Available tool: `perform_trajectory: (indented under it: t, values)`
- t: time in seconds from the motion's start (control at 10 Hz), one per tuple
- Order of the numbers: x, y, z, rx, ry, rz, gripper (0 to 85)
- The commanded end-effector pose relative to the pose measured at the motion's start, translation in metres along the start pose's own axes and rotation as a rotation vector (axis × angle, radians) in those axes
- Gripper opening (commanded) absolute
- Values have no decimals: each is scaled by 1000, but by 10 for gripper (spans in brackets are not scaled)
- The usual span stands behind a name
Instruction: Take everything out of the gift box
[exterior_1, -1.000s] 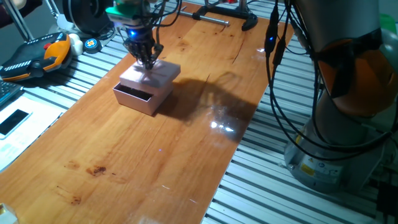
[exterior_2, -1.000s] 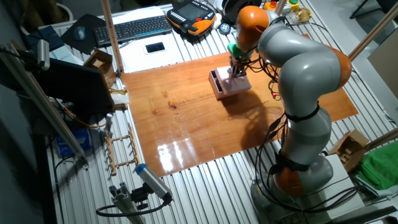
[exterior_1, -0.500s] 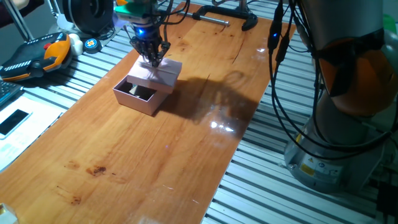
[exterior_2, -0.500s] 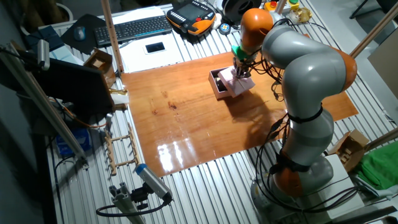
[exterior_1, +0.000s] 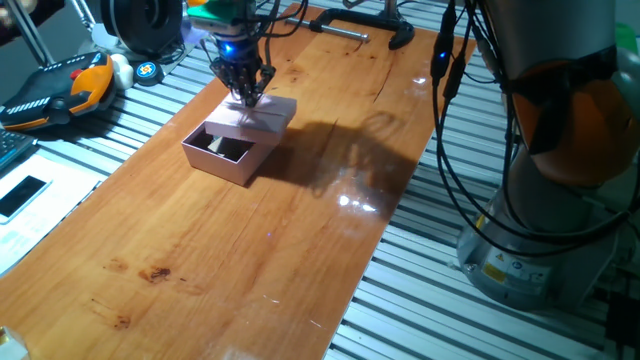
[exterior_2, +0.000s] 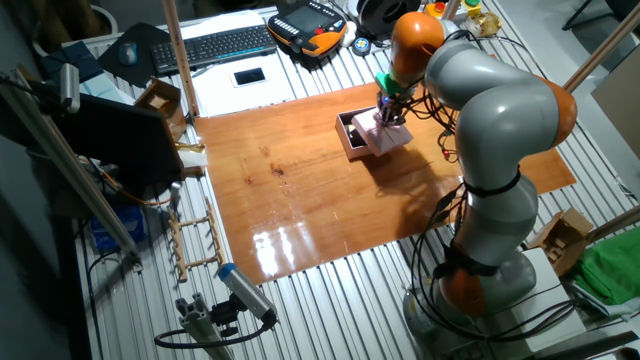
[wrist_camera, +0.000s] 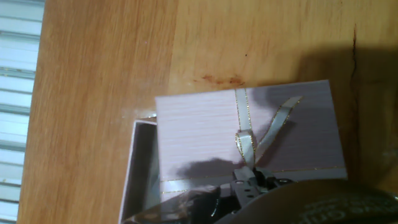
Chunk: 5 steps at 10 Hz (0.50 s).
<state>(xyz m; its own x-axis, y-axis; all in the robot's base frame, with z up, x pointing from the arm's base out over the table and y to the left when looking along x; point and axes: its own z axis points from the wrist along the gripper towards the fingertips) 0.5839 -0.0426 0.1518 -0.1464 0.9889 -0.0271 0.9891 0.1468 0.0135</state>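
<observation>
Gift box (exterior_1: 228, 155) near the middle of the wooden table (exterior_1: 250, 260), toward its far end, pale pink, low-walled, open over most of its top, dark inside. Something pale lying inside near the front wall, too small to make out. Flat pink lid (exterior_1: 262, 113) resting slanted across the box's far edge, partly off it toward the far side. Seen from the hand view as a ribbed pink square (wrist_camera: 242, 137) crossed by a thin gold-edged string, with a silvery bow (wrist_camera: 252, 143) at its middle and a strip of the box's open corner (wrist_camera: 140, 168) showing past its left edge. Gripper (exterior_1: 245, 93) pointing straight down onto the lid, fingertips pinched together at the bow, apparently clamped on its ribbon. Beyond, at the far end of the table, a black clamp (exterior_1: 375, 30). Off the table's left side, an orange and black handset (exterior_1: 60, 90) on the slatted bench.
</observation>
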Motion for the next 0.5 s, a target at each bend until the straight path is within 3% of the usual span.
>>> perform_trajectory:
  t: [0.0, 0.2, 0.4]
  values:
    - [0, 0, 0, 4, -5, 1, 10]
    - [0, 0, 0, -12, -9, -33, 10]
    - [-4, 1, 0, -21, 6, -25, 10]
